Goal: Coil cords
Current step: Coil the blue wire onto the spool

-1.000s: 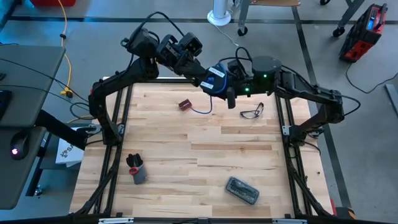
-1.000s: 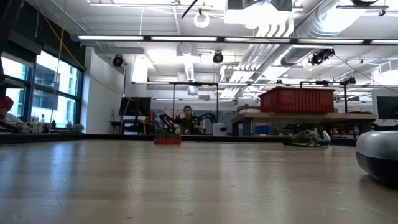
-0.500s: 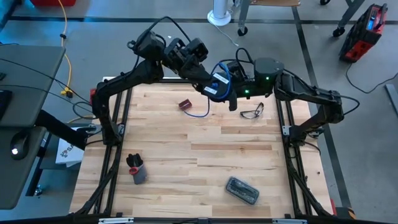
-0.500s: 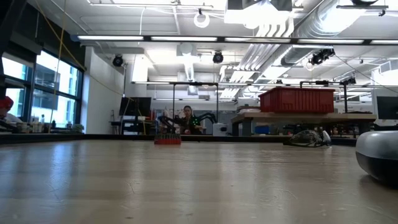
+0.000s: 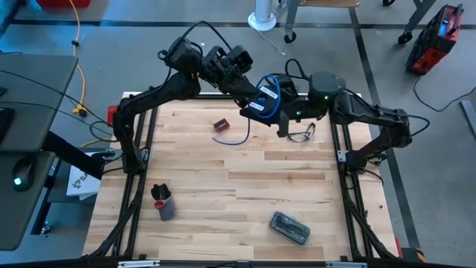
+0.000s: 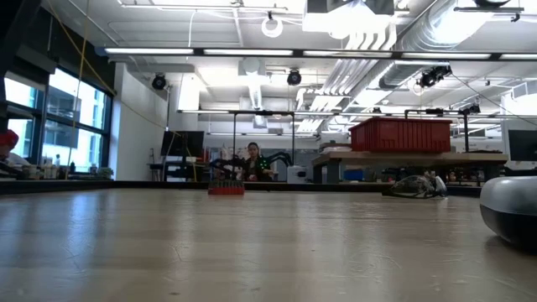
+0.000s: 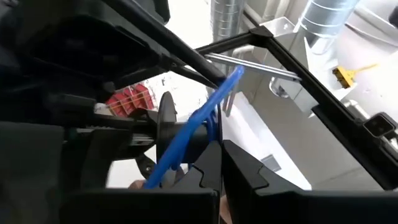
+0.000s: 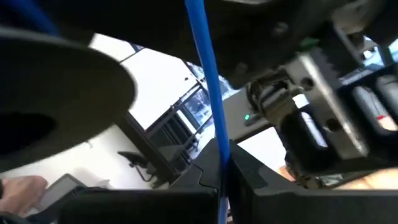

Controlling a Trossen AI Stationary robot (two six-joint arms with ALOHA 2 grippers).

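Note:
The small black reel [image 5: 259, 101] with its blue-white patch hangs above the table's far edge, my left gripper [image 7: 221, 177] shut on it. The thin blue cord [image 7: 198, 121] runs over the reel's hub between the flanges. My right gripper [image 8: 222, 169], just right of the reel [image 8: 56, 81], is shut on the cord [image 8: 205, 68]. A blue loop [image 5: 272, 79] stands out beyond the reel. The cord's loose part [image 5: 236, 138] curves in the air past a separate red block, which lies flat on the table. My left gripper holds the reel lifted clear, on edge, one flange [image 7: 166, 124] facing sideways. Its own fingers [image 7: 245, 171] hide the place of contact, so the part held cannot be told. My right gripper pinches the blue cord [image 8: 217, 146] between its two fingers, close to the reel. The fingers come level from the table's right and lie across the cord. The cord runs straight from them.
Dark-framed glasses [image 5: 301, 134] lie at the far right of the table, below my right gripper. A grey and red object [image 5: 163, 202] stands near left, and a dark case [image 5: 290, 227] lies near right. A yellow cable [image 5: 78, 74] hangs off the table's left.
Both grippers have drifted a little toward the table's right, the reel going with the left one. The blue loop beyond the reel has grown. The slack hanging in the air has spread from a short hook into a wider curve. The separate red block has stayed put.

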